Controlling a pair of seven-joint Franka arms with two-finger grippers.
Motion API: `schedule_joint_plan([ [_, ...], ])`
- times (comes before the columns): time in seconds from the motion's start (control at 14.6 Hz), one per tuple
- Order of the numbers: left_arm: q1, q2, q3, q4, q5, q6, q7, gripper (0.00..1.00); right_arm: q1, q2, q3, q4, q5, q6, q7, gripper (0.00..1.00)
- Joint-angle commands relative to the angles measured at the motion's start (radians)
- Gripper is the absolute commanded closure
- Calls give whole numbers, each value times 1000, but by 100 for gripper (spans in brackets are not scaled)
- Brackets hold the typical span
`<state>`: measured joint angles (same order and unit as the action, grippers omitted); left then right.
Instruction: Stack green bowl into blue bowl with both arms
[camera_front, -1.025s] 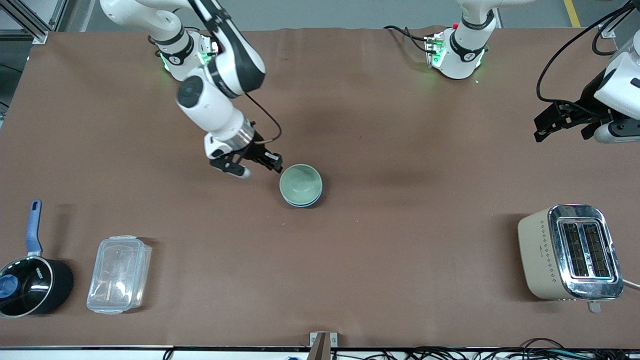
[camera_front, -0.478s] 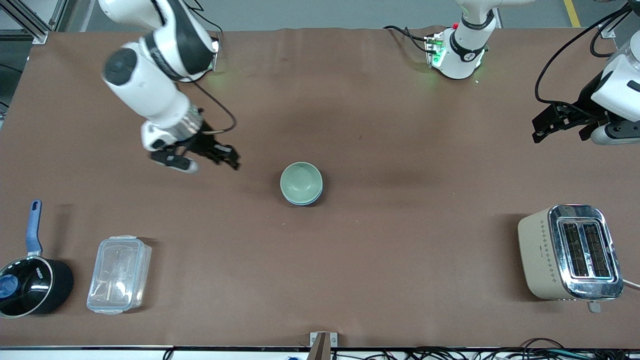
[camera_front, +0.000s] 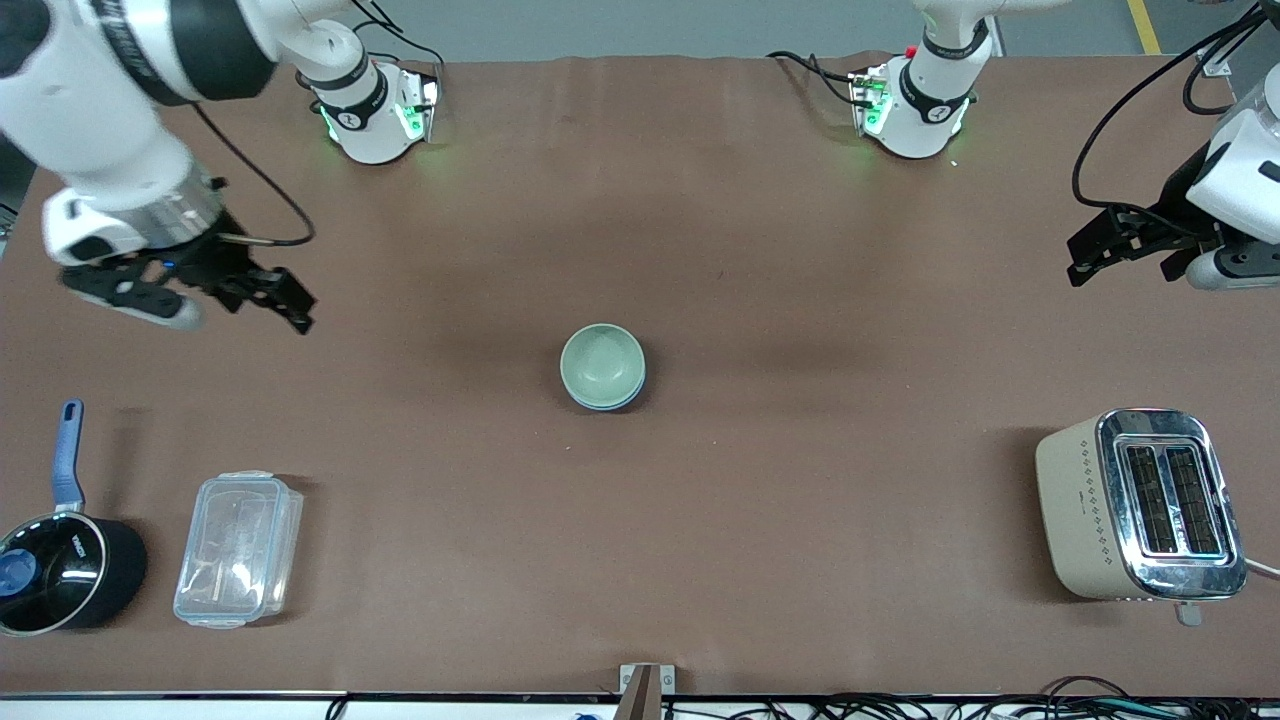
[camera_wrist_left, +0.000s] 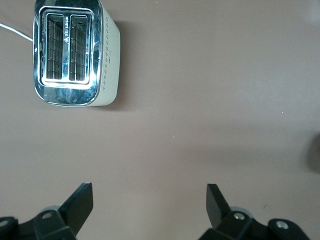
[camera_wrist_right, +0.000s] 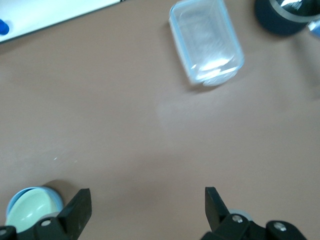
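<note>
The small glossy pale mint-green bowl (camera_front: 601, 363) already sits nested inside the glossy blue bowl (camera_front: 628, 397), of which only a thin darker crescent shows under the green rim, near the middle of the brown cloth-covered table (camera_front: 760, 250). What has changed over the last second is the right gripper (camera_front: 196, 296): a moment ago it hung just beside the stacked bowls' rim, and it has since swung up and away toward the right arm's end of the table, so the bowls now lie well apart from it, out toward the table's middle. Its black fingers (camera_wrist_right: 75, 212) are spread wide with nothing between them, and below it lies bare cloth, with the clear plastic lidded container (camera_front: 238, 548) and the black pot with a blue handle (camera_front: 62, 565) nearer the front camera. The left gripper (camera_front: 1125, 243) waits over the left arm's end of the table, fingers (camera_wrist_left: 80, 202) likewise spread and empty, with the cream and chrome two-slot toaster (camera_front: 1140, 505) below it, nearer the camera. This retreat suggests the stacking is done and the right arm is clearing off.
</note>
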<state>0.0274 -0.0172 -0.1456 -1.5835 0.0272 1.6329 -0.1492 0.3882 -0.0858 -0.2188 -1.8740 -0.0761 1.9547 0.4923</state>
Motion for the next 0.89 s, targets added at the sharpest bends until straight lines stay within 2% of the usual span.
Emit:
schedule_joint_plan([
  [0.0,2,-12,-2,-1,7,2,13,0,-98,15,18,71,-14,-45,-141,0],
  [0.27,0,-12,0,0,7,7,8,0,-196,26,18,197,-11,-115,-308,0],
  [0.68,-6,-6,-3,0,8,12,0,0,-278,73,18,347,-2,-204,-460,0],
  [0.82,-10,-3,-5,0,8,27,0,0,-281,89,18,398,-1,-308,-474,0],
])
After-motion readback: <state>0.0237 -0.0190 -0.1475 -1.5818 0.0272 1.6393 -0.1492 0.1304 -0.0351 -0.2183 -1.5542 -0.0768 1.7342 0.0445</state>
